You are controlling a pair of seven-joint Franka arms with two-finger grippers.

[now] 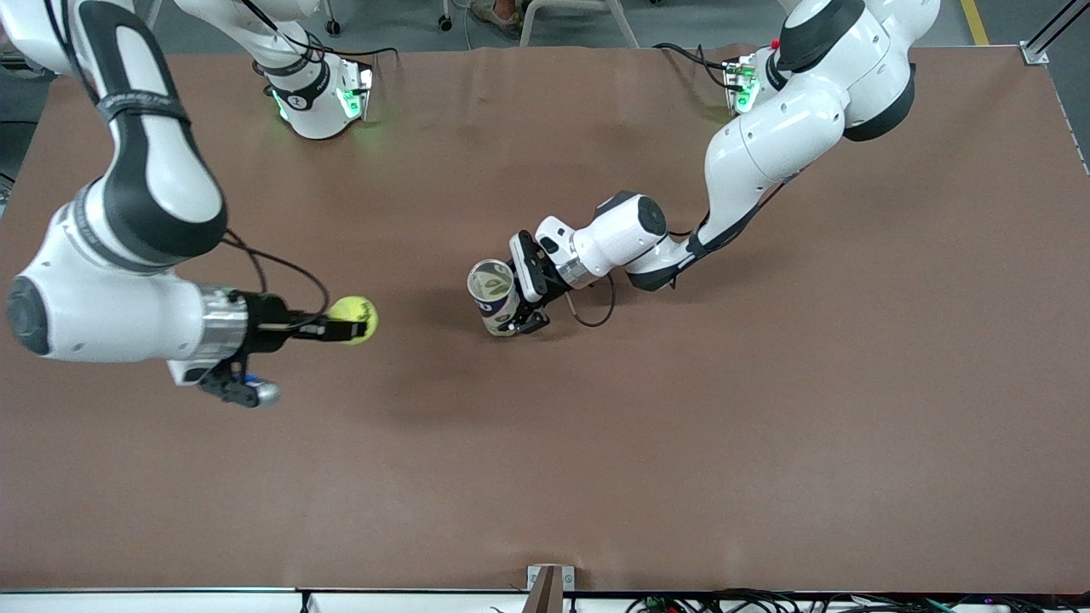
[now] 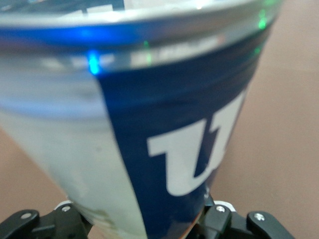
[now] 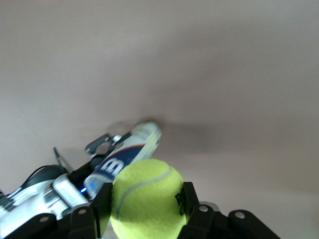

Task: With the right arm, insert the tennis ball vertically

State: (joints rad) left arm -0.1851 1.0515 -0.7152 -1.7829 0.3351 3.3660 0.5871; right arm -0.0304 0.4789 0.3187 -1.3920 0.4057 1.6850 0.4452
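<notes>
— Holding anything, that right gripper (image 1: 356, 324)?
— Yes, its jaws are closed on the tennis ball (image 1: 354, 319), up over the brown table (image 1: 766, 426).
— And the left gripper (image 1: 518, 300)?
— Its jaws clamp a blue and white can (image 1: 492, 296), open mouth up. Ball and can are well apart.

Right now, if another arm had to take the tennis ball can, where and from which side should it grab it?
Grip the tennis ball can around its round wall, near the open rim, coming from the right arm's end. The left tool already clamps the side toward the left arm, so only the other side is free. The mouth faces up; stay off it, since the right tool holds the tennis ball meant for it.
</notes>
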